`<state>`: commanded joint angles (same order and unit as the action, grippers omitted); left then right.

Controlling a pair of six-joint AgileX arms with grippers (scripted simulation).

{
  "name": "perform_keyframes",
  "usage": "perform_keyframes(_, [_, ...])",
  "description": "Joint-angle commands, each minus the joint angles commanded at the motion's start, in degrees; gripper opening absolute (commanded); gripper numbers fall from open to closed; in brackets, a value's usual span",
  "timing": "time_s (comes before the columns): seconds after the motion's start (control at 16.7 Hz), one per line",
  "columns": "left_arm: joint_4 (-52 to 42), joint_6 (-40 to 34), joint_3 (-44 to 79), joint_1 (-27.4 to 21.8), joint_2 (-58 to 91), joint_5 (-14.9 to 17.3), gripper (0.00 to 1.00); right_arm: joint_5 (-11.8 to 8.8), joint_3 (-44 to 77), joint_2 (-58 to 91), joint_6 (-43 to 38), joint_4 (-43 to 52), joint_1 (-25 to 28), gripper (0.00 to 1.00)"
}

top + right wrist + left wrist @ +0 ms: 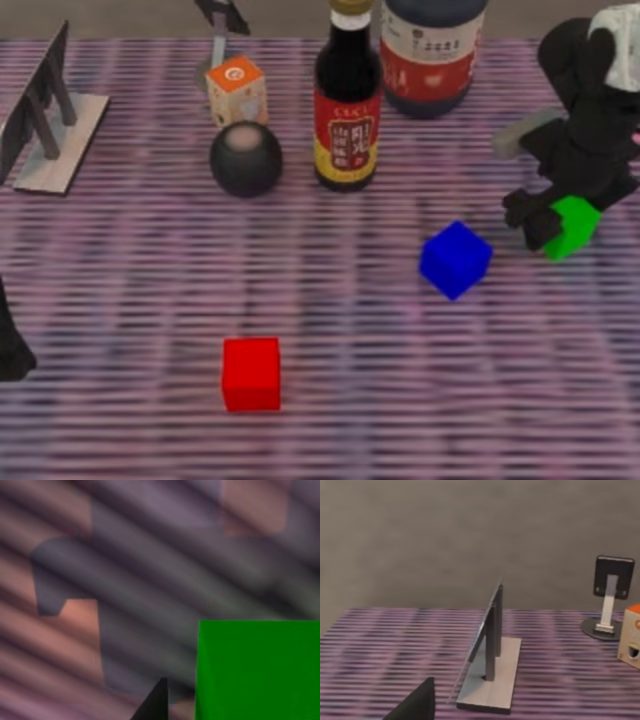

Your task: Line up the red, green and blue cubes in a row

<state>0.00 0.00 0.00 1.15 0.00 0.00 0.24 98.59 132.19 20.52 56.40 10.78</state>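
- Green cube (574, 226) sits at the right gripper (556, 220), at the table's (120, 330) right side; in the top view its dark fingers (528, 213) lie against the cube's near-left face, the rest of the cube showing past them.
- Whether those fingers are clamped on the cube or merely around it cannot be told; the right wrist view shows only the cube's green face (257, 670) close up and one dark fingertip (155, 702) just beside it.
- Blue cube (455, 259) lies near the fingers, to their left, turned at an angle; red cube (250, 373) is well apart, further left and nearer the front edge.
- Step in hand, as a judgement: taking hold of the green cube.
- Next move likely calls for a firm grip, then carrying it into line with the red and blue cubes, squared to them.
- Left arm (12, 345) is parked at the left edge.
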Motion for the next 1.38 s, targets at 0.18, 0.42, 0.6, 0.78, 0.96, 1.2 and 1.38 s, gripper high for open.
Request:
perform_keyframes(0.18, [0.0, 0.0, 0.0, 0.0, 0.0, 0.0, 1.0, 0.0, 0.0, 0.0, 0.0, 0.0, 0.0, 0.25])
perform_keyframes(0.42, [0.0, 0.0, 0.0, 0.0, 0.0, 0.0, 1.0, 0.0, 0.0, 0.0, 0.0, 0.0, 0.0, 0.0])
perform_keyframes(0.6, [0.0, 0.0, 0.0, 0.0, 0.0, 0.0, 1.0, 0.0, 0.0, 0.0, 0.0, 0.0, 0.0, 0.0])
perform_keyframes(0.78, [0.0, 0.0, 0.0, 0.0, 0.0, 0.0, 1.0, 0.0, 0.0, 0.0, 0.0, 0.0, 0.0, 0.0])
perform_keyframes(0.96, [0.0, 0.0, 0.0, 0.0, 0.0, 0.0, 1.0, 0.03, 0.22, -0.22, -0.01, 0.27, -0.11, 0.0])
perform_keyframes(1.2, [0.0, 0.0, 0.0, 0.0, 0.0, 0.0, 1.0, -0.03, 5.07, -1.8, -0.05, 7.05, 0.02, 0.0])
perform_keyframes(1.38, [0.0, 0.0, 0.0, 0.0, 0.0, 0.0, 1.0, -0.01, 9.12, -3.49, 0.05, 12.87, 0.29, 0.0])
